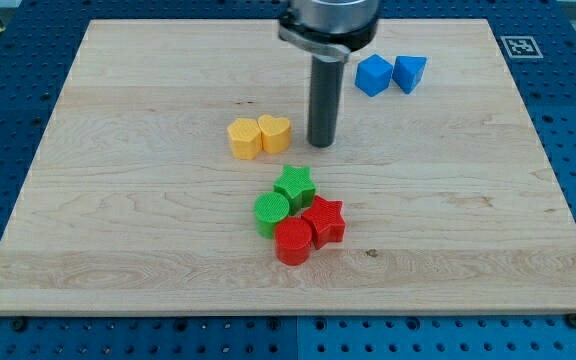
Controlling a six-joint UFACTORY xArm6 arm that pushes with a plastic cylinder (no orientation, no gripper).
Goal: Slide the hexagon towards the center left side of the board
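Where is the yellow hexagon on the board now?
The yellow hexagon lies above the board's centre, slightly toward the view's left, touching the yellow heart on its right; my tip stands just right of the heart.

Lighting: bright, even, overhead. Shadows: short, soft, close under my rod (321,100) and the blocks. Glare: none. Focus: sharp across the board (118,230); no visible edge distortion.
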